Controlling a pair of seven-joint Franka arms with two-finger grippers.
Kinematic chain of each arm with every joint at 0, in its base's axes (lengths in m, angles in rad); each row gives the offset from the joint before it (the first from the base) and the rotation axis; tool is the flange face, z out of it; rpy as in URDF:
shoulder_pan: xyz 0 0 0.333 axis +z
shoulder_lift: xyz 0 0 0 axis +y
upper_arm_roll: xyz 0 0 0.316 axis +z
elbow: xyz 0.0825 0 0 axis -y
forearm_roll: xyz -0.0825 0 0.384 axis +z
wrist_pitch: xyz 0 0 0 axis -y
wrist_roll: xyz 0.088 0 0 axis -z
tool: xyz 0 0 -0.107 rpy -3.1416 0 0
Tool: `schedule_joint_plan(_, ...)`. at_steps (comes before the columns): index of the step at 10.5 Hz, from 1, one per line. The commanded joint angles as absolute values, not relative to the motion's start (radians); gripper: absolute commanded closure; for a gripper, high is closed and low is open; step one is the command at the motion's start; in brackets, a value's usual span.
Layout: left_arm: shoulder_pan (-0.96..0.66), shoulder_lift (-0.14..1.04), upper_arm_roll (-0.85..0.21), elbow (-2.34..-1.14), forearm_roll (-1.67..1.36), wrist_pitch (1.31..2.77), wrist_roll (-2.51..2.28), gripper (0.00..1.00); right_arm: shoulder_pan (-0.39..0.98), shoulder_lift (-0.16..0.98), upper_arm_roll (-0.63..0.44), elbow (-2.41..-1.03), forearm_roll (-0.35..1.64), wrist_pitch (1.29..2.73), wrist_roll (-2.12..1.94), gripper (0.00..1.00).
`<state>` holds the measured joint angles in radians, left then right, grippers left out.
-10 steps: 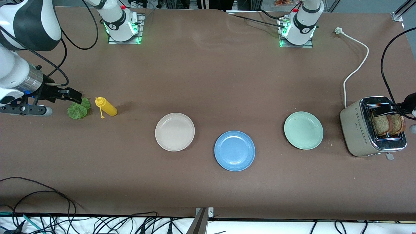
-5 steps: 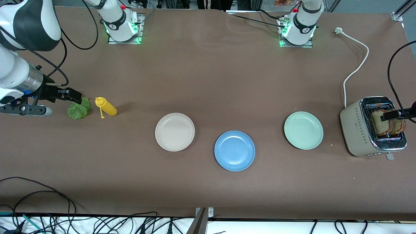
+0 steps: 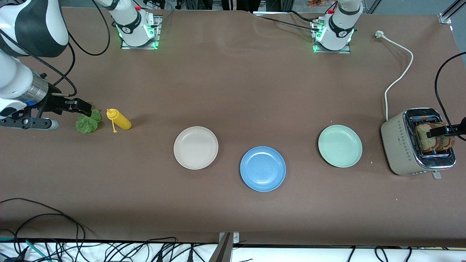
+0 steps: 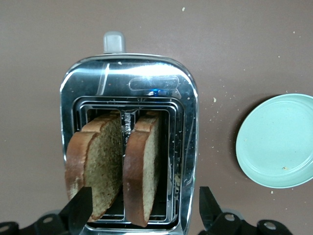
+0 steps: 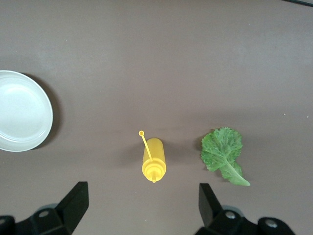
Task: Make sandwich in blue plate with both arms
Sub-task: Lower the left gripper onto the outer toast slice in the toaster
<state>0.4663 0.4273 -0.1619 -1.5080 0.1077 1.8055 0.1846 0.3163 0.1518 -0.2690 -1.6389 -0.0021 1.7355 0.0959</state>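
Brown table [image 3: 233, 91]. Blue plate [image 3: 263, 169] bare, low middle of frame. Bread [image 4: 115, 169] in toaster [image 3: 415, 145]; left gripper [image 4: 145, 208] wide open over it, holding nothing. Right gripper [image 5: 142, 204] wide open, empty, over bottle [image 5: 153, 165] and lettuce [image 5: 222, 153]. Nothing built yet.

3 plates [image 3: 263, 169], 2 bread slices [image 4: 142, 169], 1 toaster [image 3: 400, 145], 1 lettuce leaf [image 3: 87, 123], 1 yellow bottle [image 3: 119, 120], 2 arms [image 3: 22, 87].

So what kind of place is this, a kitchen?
Probably a robot lab set up like a kitchen: the toaster and blue plate share a brown table with bolted-down arms, and cables tangle along its edge.
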Motion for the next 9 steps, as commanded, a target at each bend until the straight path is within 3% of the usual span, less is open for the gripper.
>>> schedule_joint_plan(1, 0.459, 0.465, -0.169, -1.473, 0.117, 1.81, 0.186, 0.01, 0.313, 0.163, -0.268, -1.612, 0.015, 1.717, 0.104, 0.0)
schedule_joint_plan(6, 0.457, 0.486, -0.167, -1.471, 0.121, 1.833, 0.186, 0.02, 0.313, 0.163, -0.268, -1.612, 0.015, 1.717, 0.104, 0.0)
schedule_joint_plan(7, 0.457, 0.486, -0.169, -1.471, 0.124, 1.833, 0.189, 0.16, 0.311, 0.163, -0.268, -1.614, 0.015, 1.717, 0.104, 0.0)
schedule_joint_plan(8, 0.45, 0.488, -0.169, -1.471, 0.133, 1.833, 0.19, 0.23, 0.311, 0.163, -0.268, -1.612, 0.015, 1.717, 0.103, 0.0)
schedule_joint_plan(9, 0.451, 0.497, -0.169, -1.471, 0.156, 1.835, 0.192, 0.24, 0.311, 0.161, -0.268, -1.612, 0.015, 1.717, 0.103, 0.0)
